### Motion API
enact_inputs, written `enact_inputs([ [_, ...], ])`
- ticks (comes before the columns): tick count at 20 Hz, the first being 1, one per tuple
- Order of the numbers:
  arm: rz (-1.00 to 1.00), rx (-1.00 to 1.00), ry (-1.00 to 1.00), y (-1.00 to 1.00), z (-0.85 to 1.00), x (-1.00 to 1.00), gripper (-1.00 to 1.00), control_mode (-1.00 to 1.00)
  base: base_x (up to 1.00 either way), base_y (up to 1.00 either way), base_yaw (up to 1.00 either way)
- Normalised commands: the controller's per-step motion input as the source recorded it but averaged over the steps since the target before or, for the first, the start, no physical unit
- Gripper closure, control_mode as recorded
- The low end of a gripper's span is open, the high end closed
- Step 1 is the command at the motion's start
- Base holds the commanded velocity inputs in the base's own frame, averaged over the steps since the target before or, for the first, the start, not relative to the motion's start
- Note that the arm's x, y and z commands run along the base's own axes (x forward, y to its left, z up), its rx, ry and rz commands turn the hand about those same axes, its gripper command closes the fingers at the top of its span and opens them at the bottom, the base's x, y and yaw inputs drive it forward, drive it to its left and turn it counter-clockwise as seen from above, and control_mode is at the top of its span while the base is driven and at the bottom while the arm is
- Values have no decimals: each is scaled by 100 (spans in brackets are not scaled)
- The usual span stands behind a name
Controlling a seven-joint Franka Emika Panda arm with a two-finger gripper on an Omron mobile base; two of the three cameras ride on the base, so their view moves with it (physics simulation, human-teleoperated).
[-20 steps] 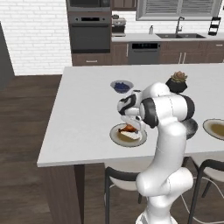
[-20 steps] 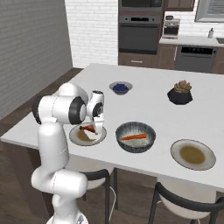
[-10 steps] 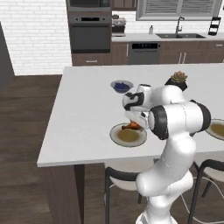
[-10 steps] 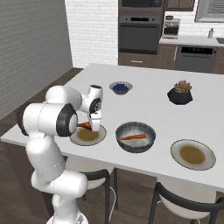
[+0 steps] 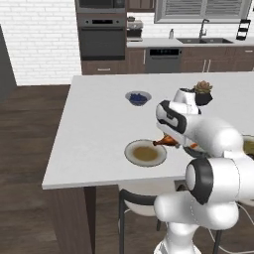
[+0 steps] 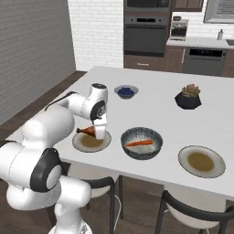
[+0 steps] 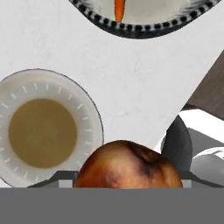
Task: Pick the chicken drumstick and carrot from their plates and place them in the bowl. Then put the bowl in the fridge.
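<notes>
The end effector (image 6: 98, 132), clamped on the reddish-brown roasted drumstick (image 6: 87, 131), hangs above the emptied grey-beige plate (image 6: 92, 142); the dark ribbed bowl (image 6: 141, 143), holding the orange carrot (image 6: 139, 143), lies just frame-right.

Two rear base views sharing counter (image 5: 94, 134); close downward hand view.

This place is a home kitchen: a dark built-in wall oven (image 5: 102, 40) stands against a white brick wall (image 5: 42, 39), and beside it a counter holds a sink with a faucet (image 5: 202, 31) under a window with blinds (image 5: 201, 9). In the middle is a large white table (image 5: 94, 124) with dark chairs (image 6: 196, 215) at its near edge, on a dark wooden floor (image 5: 30, 149)
</notes>
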Motion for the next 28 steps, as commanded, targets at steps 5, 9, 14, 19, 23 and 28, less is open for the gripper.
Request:
enact_inputs([
  [5, 2, 0, 0, -93, 24, -17, 100, -100, 0, 0, 0],
  [9, 2, 0, 0, -96, 4, 24, 100, -100, 0, 0, 0],
  [14, 0, 2, 0, -96, 1, 26, 100, -100, 0, 0, 0],
  [19, 1, 0, 8, -48, -13, 63, 100, -100, 0, 0, 0],
  [23, 0, 0, 11, -31, -28, 58, 100, -100, 0, 0, 0],
  [28, 0, 0, 12, -38, -34, 12, 100, -100, 0, 0, 0],
])
